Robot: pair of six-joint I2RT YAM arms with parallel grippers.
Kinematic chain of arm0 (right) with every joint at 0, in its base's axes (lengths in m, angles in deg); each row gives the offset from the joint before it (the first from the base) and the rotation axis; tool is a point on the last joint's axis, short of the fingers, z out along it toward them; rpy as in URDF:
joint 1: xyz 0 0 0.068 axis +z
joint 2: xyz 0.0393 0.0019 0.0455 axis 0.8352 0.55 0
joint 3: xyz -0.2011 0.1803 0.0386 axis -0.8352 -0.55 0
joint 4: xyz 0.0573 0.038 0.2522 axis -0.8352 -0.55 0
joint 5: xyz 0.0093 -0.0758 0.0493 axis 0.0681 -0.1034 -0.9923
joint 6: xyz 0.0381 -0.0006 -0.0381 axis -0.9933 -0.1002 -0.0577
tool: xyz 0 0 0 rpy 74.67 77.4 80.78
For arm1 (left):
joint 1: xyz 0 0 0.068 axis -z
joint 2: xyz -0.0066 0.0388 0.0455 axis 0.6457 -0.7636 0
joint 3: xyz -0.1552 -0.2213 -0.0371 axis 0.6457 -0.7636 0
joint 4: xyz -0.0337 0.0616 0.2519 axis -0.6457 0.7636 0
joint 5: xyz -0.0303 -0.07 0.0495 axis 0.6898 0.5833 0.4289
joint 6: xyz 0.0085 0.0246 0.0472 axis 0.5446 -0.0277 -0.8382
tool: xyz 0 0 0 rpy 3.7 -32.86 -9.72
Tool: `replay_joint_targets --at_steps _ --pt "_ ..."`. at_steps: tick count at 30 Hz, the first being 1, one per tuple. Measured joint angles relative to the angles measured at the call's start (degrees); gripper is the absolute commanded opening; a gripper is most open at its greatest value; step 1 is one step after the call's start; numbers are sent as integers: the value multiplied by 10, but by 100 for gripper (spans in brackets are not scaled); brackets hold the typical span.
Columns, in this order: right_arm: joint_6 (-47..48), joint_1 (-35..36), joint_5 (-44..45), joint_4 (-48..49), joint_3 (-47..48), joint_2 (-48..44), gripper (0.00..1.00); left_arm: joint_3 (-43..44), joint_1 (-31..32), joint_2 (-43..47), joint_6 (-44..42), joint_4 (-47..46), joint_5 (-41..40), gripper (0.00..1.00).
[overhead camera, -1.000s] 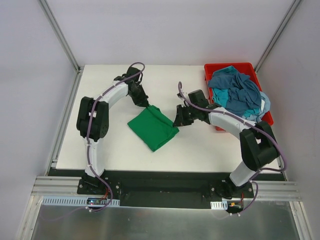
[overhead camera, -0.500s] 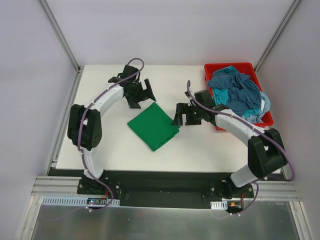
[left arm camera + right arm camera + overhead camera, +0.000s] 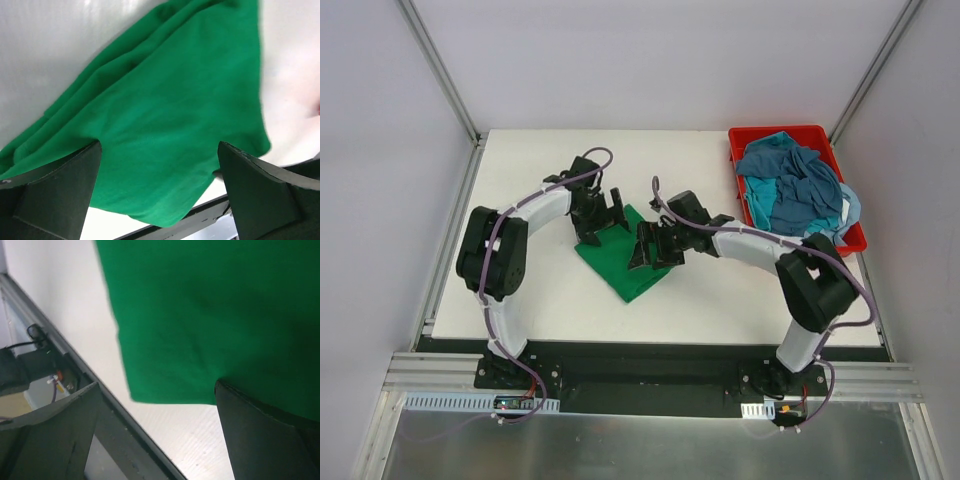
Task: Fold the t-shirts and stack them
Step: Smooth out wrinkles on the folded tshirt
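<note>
Gaping wide over the folded green shirt (image 3: 626,276), the left gripper (image 3: 603,222) and right gripper (image 3: 646,249) are each holding nothing.

I see the folded t-shirt (image 3: 620,270) mid-table (image 3: 550,290), left gripper (image 3: 603,218) over its rear-left edge, right gripper (image 3: 645,250) over its right side. The bin (image 3: 775,130) holding the shirt pile (image 3: 795,190) sits back-right.

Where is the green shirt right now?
In the top view, the green shirt lies mid-table beneath the left gripper and right gripper, left of the red bin.
</note>
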Motion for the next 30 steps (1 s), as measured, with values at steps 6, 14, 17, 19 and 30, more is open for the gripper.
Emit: replay_joint_targets --at_steps 6,14,17,19,30 --pt "-3 -57 -4 -5 26 83 96 -83 2 21 37 -30 -1 99" --pt "83 -104 43 -62 142 111 96 -203 82 167 103 -27 -52 99" --pt "107 -104 65 -78 151 87 96 -211 101 206 109 -22 -70 99" --pt "115 -101 76 -87 137 49 96 -211 100 225 108 -18 -93 99" --pt "45 -15 42 -16 -2 -127 96 -182 34 209 68 12 -154 99"
